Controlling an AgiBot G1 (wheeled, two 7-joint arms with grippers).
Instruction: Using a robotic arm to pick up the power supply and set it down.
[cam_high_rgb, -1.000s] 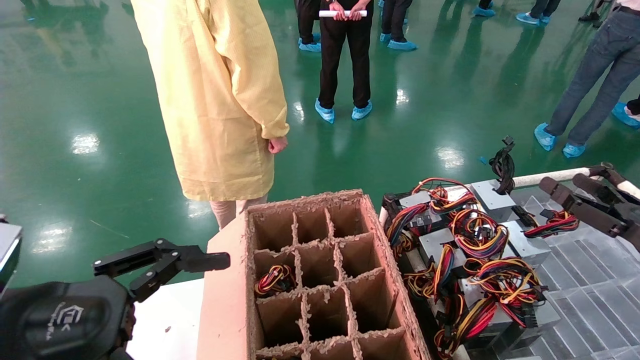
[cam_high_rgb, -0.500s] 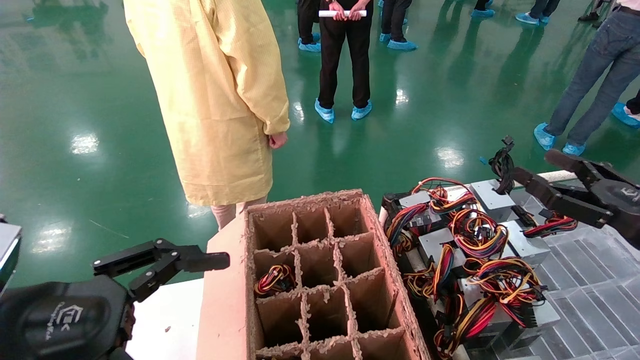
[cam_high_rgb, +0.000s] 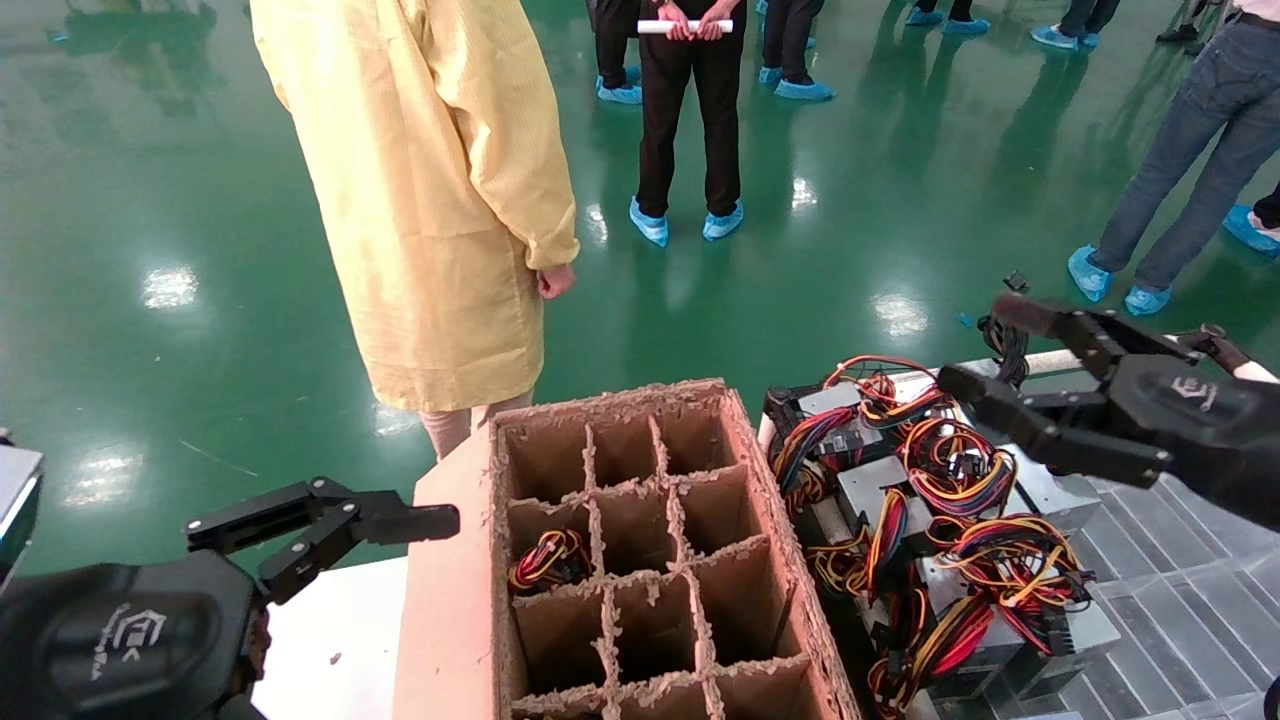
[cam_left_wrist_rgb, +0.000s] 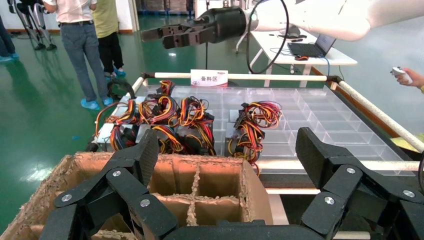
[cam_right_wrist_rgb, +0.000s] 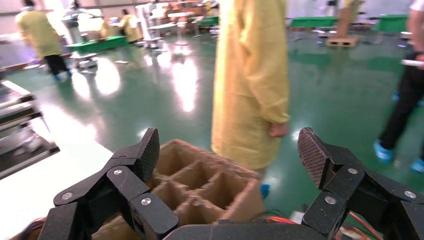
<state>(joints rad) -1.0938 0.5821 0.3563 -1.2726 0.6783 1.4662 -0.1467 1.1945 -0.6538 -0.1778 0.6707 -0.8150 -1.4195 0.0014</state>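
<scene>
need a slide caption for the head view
Right gripper open above the wired power supplies; left gripper open beside the cardboard divider box.

white sign (cam_left_wrist_rgb: 209, 78) reading 备料区 on tray rail (cam_left_wrist_rgb: 260, 77)

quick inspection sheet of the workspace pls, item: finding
surface: clear gridded tray in a white-railed frame, power supplies only on the side nearest the carton
job's things: power supplies piled beside the divided cardboard carton; none gripped
clutter: nothing seen
grippers: right gripper open in the air above the pile; left gripper open, parked beside the carton
cables: red, yellow and black wire bundles tangled over the pile; one bundle in a carton cell
surroundings: green floor, person in a yellow coat close by, others beyond
</scene>
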